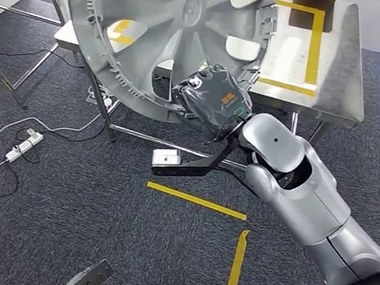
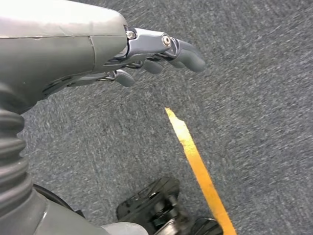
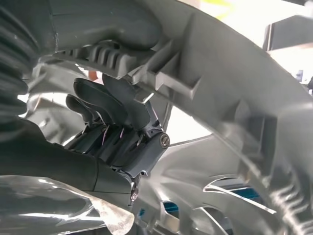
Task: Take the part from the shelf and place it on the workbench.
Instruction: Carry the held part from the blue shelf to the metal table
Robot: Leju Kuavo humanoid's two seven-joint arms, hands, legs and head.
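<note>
**One hand carries the wheel-shaped part toward the steel bench**

One large grey part [image 1: 167,30], round like a spoked wheel with a ribbed, notched rim, hangs tilted in the head view, lifted clear of the floor and overlapping the near edge of the workbench [image 1: 346,73]. The right hand [image 1: 213,103], wrapped in a crinkled dark cover, grips the part at its lower rim; holding it by the rim likely keeps the broad disc away from the robot's body while it is brought to the bench. The workbench top is brushed metal marked with yellow tape lines, standing on thin steel legs over dark, coarse carpet. A white power strip [image 1: 25,144] and its cables lie on the carpet well apart from the bench. The part is not yet set down, so I judge the placing step is still ahead.

From the left wrist view, the left hand [image 2: 158,54] hangs over speckled grey carpet with its fingers stretched out and slightly apart, holding nothing. A yellow tape stripe [image 2: 199,171] runs across the floor beneath it.

From the right wrist view, dark fingers [image 3: 107,98] curl around a moulded rib of the part, the thumb pressing from the opposite side. The plastic looks matte and stiff, with stepped ridges and thin webs, which gives the fingers an edge to hook on.
</note>
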